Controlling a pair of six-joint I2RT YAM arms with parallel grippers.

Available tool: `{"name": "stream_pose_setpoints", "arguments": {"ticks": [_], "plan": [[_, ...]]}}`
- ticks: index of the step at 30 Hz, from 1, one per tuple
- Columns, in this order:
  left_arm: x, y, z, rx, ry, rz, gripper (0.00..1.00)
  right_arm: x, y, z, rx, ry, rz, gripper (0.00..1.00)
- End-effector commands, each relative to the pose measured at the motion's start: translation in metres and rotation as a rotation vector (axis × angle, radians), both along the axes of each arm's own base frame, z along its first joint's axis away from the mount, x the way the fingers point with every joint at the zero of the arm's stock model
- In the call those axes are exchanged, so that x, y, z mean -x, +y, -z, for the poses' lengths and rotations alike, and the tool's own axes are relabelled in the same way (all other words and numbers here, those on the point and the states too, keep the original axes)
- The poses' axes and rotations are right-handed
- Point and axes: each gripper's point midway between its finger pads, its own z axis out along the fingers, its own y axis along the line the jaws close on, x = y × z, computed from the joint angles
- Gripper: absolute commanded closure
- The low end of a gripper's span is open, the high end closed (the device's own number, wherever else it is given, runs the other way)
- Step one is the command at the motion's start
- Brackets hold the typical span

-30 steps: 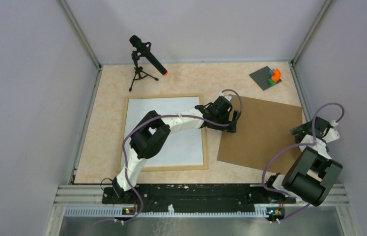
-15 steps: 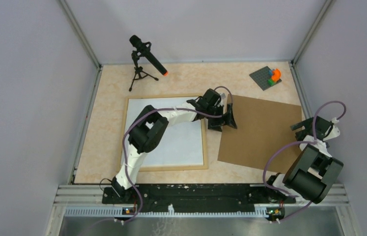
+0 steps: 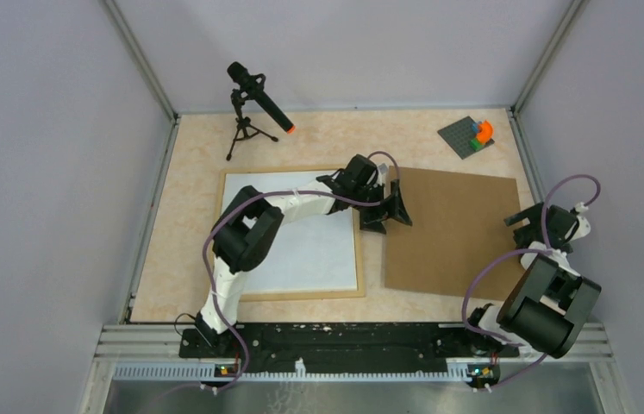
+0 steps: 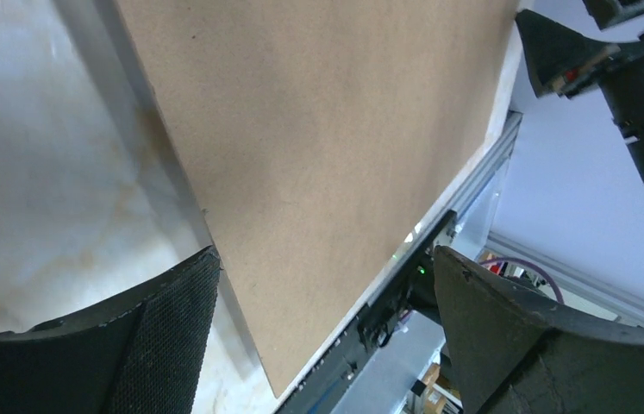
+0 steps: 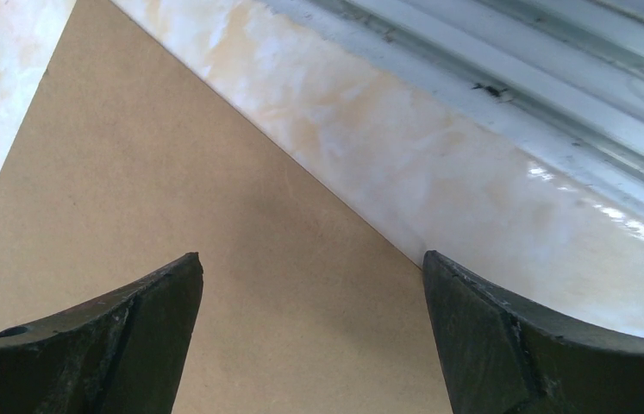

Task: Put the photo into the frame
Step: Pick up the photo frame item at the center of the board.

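The light wood frame [image 3: 215, 233] lies flat at the left of the table with a plain white surface [image 3: 301, 250] inside it. No sunset print shows in any view. A brown backing board [image 3: 452, 228] lies to its right. My left gripper [image 3: 391, 211] is open at the board's left edge; in the left wrist view [image 4: 327, 267] the board [image 4: 327, 129] fills the space between the fingers [image 4: 171, 336]. My right gripper [image 3: 522, 222] is open over the board's right edge, and the right wrist view [image 5: 311, 259] shows the board [image 5: 171, 216] beneath it.
A black microphone on a small tripod [image 3: 253, 103] stands at the back left. A grey plate with toy bricks [image 3: 473, 135] sits at the back right. A metal rail [image 5: 516, 69] and the enclosure walls bound the marbled table [image 5: 439, 172].
The left gripper has moved up slightly, and the brown board has turned and slid left, now lying squarer to the table. The right gripper has shifted slightly.
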Motion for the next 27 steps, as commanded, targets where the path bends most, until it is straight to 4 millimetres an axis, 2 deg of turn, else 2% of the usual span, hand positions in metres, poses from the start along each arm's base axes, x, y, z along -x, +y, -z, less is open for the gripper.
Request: {"name": "stream_pose_setpoints", "arguments": {"ticks": [1, 4, 7, 12, 19, 24, 27], "plan": [[0.011, -0.012, -0.108, 0.263, -0.138, 0.041, 0.06, 0.030, 0.097, 0.048, -0.330, 0.138, -0.170, 0.06], [0.012, -0.003, -0.120, 0.274, -0.163, 0.031, 0.05, 0.028, 0.110, 0.047, -0.328, 0.144, -0.205, 0.06], [0.015, 0.014, -0.123, 0.258, -0.153, 0.011, 0.05, 0.024, 0.124, 0.044, -0.334, 0.133, -0.238, 0.06], [0.016, 0.062, -0.106, 0.205, -0.142, -0.067, 0.05, 0.018, 0.151, 0.039, -0.354, 0.120, -0.295, 0.06], [0.014, 0.141, -0.078, 0.089, -0.130, -0.206, 0.04, 0.012, 0.221, 0.036, -0.379, 0.120, -0.459, 0.06], [0.014, 0.196, -0.056, 0.013, -0.108, -0.314, 0.02, 0.020, 0.276, 0.035, -0.407, 0.153, -0.604, 0.06], [0.010, 0.230, -0.042, -0.053, -0.091, -0.379, 0.02, 0.025, 0.308, 0.027, -0.409, 0.144, -0.733, 0.06]]}}
